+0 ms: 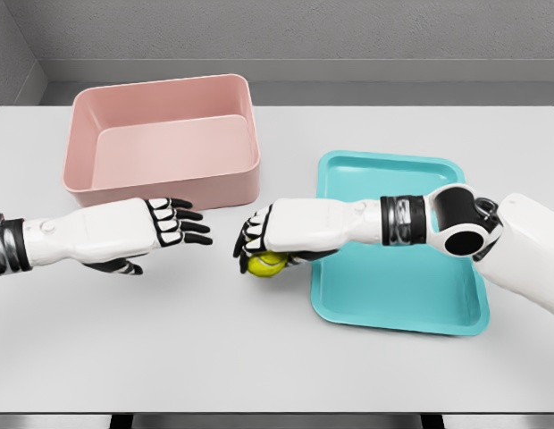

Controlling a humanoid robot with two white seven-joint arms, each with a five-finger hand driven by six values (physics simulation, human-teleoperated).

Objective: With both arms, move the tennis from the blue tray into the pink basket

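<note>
A yellow-green tennis ball (267,264) hangs just left of the blue tray (411,295), over the white table. My right hand (259,243) is shut on the ball from above, its fingers curled over the top. The right arm crosses the tray from the right edge. My left hand (174,231) is open, fingers spread and pointing right, a short gap from the right hand. It sits in front of the pink basket (161,183), whose inside holds nothing.
The white table (214,357) stretches wide in front of both hands. The pink basket stands at the back left, the blue tray at the right. A grey wall runs behind the table.
</note>
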